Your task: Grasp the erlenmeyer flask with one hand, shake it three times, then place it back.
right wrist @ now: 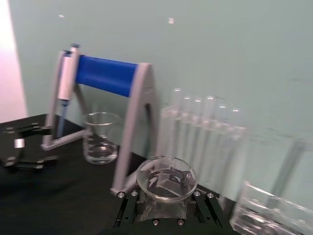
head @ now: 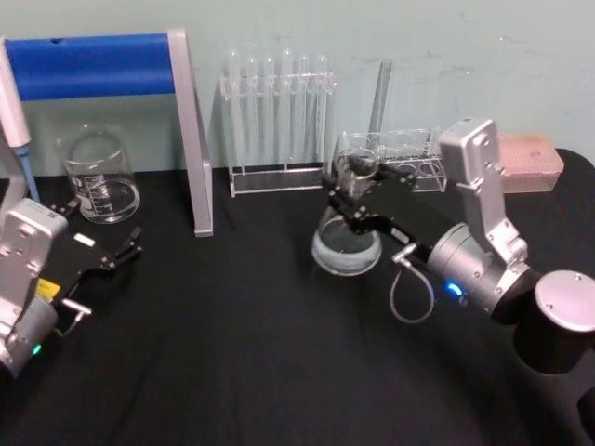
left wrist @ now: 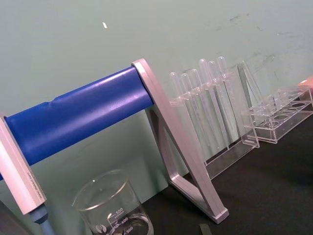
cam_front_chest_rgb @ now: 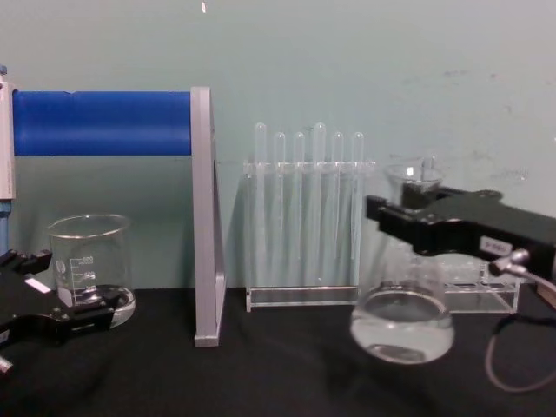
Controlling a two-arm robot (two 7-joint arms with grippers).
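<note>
1. Currently the right gripper (head: 342, 190) reaches in from the right, its two black fingers pinched onto the neck of the erlenmeyer flask (head: 346, 249), just under the lip.
2. Flask look: clear glass cone with a wide round base and a narrow neck with a flared lip. A shallow pool of clear liquid sits in the base.
3. Right wrist view looks straight down the open mouth (right wrist: 166, 178), with a finger (right wrist: 128, 210) on each side.
4. Flask position: above the centre-right of the black table (head: 242, 353), in front of the test tube rack (head: 279, 121) and the low clear rack (head: 404, 158).
5. In the chest view the base (cam_front_chest_rgb: 402, 326) looks slightly canted. It is held clear of the table.
6. Left gripper (head: 98, 232) sits idle low at the left edge with its fingers spread and nothing between them, just in front of the beaker (head: 98, 177).
7. The stand with the blue roll (head: 93, 65) straddles the beaker, well apart from the flask.
</note>
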